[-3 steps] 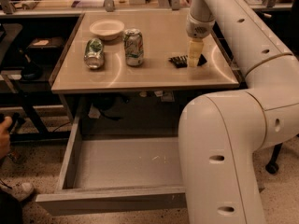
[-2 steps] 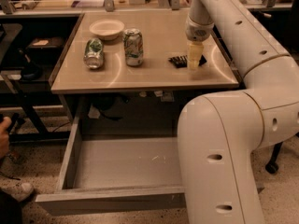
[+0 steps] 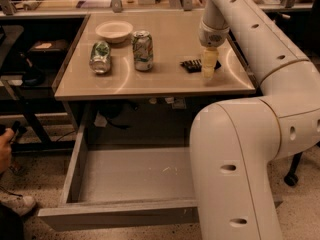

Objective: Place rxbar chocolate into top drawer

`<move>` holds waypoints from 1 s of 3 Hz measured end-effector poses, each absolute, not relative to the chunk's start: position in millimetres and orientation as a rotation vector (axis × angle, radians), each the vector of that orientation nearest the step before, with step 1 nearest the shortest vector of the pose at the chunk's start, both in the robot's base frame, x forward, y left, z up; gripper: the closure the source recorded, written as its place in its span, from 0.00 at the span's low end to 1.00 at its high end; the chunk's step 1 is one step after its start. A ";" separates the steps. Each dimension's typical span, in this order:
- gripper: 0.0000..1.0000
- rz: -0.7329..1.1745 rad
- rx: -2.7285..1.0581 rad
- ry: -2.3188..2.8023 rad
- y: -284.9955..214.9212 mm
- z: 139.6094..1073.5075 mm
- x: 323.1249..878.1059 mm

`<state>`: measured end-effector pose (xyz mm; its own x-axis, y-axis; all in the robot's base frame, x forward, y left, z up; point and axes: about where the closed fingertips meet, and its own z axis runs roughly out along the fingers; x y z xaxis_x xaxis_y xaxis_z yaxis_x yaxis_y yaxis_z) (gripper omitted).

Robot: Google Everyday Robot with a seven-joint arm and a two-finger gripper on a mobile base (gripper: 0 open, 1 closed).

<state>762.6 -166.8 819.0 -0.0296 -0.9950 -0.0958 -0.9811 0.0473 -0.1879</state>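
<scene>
The rxbar chocolate (image 3: pixel 191 64) is a small black wrapped bar lying flat on the tan table (image 3: pixel 150 81), right of centre. My gripper (image 3: pixel 209 70) points straight down at the bar's right end, touching it or just above it, and hides part of the bar. The top drawer (image 3: pixel 132 176) is pulled out below the table's front edge, with a bare grey bottom. My arm's large white body covers the drawer's right part.
An upright green-and-white soda can (image 3: pixel 142 50) and one lying on its side (image 3: pixel 100 57) stand left of the bar. A white bowl (image 3: pixel 114 30) sits behind them. A person's hand (image 3: pixel 5 149) and shoe (image 3: pixel 17 204) are at the left edge.
My gripper has come down slightly at the bar's right end. The bar, cans, bowl and drawer have not moved.
</scene>
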 end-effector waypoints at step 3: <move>0.19 -0.073 -2.053 2.117 -168.9 811.5 758.9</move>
<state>758.9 -168.9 811.5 -0.0218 -0.9945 -0.1024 -0.9851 0.0388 -0.1675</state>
